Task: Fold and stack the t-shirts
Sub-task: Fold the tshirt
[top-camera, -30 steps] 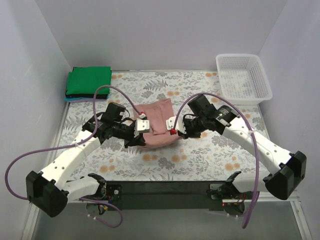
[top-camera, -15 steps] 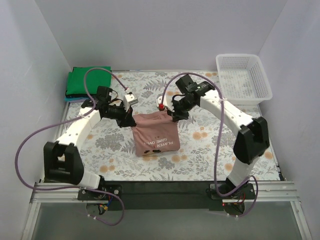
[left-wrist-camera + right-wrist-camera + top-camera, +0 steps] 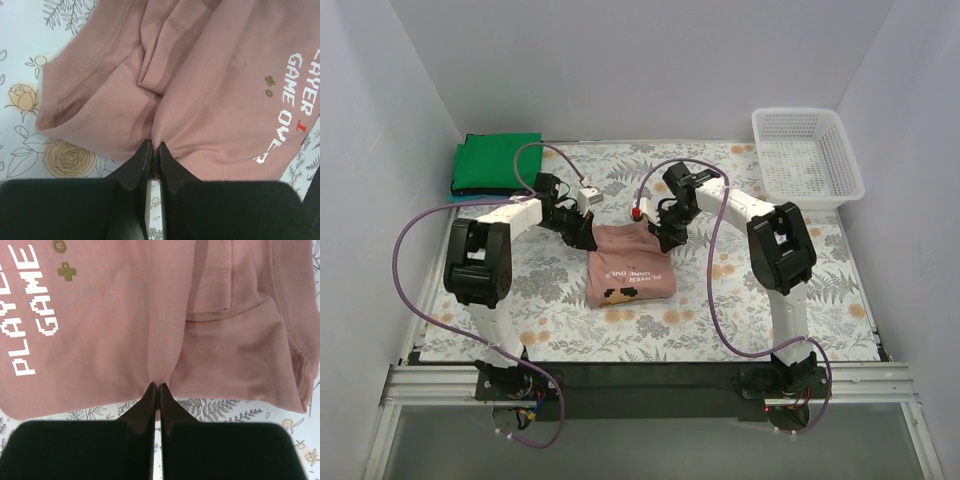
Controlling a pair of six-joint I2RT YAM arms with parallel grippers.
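Shirt (image 3: 630,270), one, pink, spread on flowered cloth (image 3: 740,300) between two claws, left claw (image 3: 152,145) and right claw (image 3: 155,386) each clamped on one of its side edges, one folded green shirt (image 3: 498,163) beyond left claw, one white basket (image 3: 807,155) beyond right claw

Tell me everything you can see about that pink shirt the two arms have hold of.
The pink t-shirt is soft, dusty pink-brown knit cloth with stitched hems, printed in white pixel letters reading GAME OVER, plus small gold symbols. It is folded into a rough rectangle, wrinkled along its far edge. The left gripper and right gripper each pinch one of the shirt's side edges. Its near part seems to rest on the floral table cloth.
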